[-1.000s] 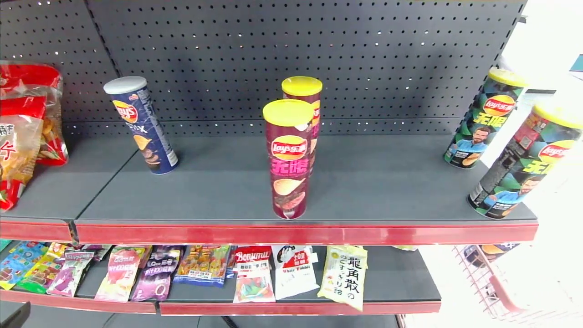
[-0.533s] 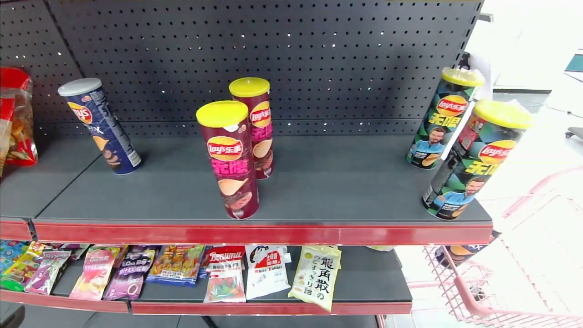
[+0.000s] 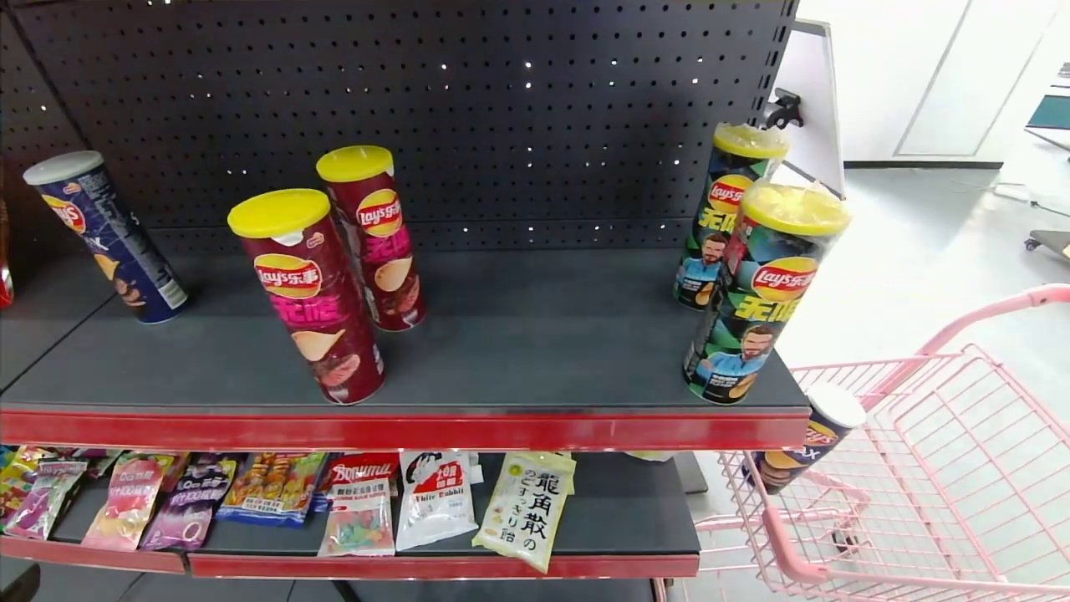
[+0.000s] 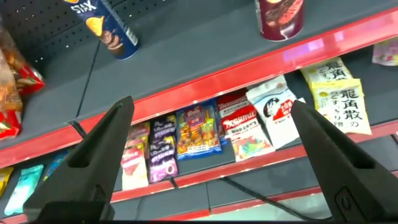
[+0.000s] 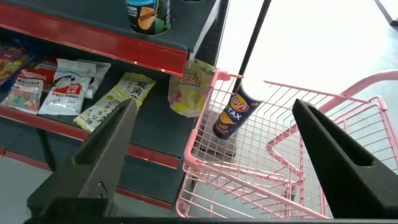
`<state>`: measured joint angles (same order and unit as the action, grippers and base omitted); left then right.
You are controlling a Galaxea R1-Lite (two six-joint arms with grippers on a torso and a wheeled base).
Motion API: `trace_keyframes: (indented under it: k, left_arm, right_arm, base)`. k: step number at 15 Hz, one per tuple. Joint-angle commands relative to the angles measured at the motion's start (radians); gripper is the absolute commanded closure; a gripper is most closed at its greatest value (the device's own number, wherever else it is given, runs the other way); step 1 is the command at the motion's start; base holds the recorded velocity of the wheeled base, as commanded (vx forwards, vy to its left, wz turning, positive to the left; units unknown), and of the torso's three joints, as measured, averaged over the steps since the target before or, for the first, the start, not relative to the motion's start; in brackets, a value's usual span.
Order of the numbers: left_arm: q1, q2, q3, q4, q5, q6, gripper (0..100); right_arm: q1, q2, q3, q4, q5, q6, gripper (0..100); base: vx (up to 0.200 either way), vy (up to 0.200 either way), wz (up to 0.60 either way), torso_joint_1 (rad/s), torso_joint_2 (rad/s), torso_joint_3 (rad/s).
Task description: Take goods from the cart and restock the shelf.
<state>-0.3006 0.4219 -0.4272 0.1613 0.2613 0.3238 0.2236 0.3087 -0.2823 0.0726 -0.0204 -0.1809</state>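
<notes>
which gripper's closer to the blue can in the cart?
Right. The right gripper faces the cart with the blue can just ahead; the left gripper faces the shelf, off to the cart's left.

Upper right of the frame: a white wall (image 3: 919, 75) above a pale glossy floor (image 3: 919, 251), a white board (image 3: 817, 100) to its left, a black clip (image 3: 782, 109) at the board's edge. Lower left: a row of colourful snack packets (image 3: 276, 493)

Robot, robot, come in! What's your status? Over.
Left gripper open, holding nothing. Right gripper open too, pointed at the pink cart. Blue can leaning in the cart's corner by the shelf. Nothing lying on it.
</notes>
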Motion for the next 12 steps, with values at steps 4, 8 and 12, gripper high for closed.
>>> trace_keyframes:
  k: [4, 8, 12]
  left_arm:
    - [0.000, -0.014, -0.001, 0.001, -0.004, 0.008, 0]
    - [-0.005, -0.017, -0.001, 0.001, -0.007, 0.012, 0]
    - [-0.005, -0.015, 0.001, 0.001, -0.016, 0.012, 0]
  right_arm:
    - [0.000, 0.003, 0.006, 0.000, 0.000, 0.000, 0]
    - [0.000, 0.003, 0.008, 0.000, 0.000, 0.000, 0]
    - [0.000, 0.001, 0.018, 0.000, -0.001, 0.000, 0]
  base:
    - [0.000, 0.000, 0.00, 0.000, 0.00, 0.000]
    - [0.000, 0.000, 0.00, 0.000, 0.00, 0.000]
    - [0.000, 0.000, 0.00, 0.000, 0.00, 0.000]
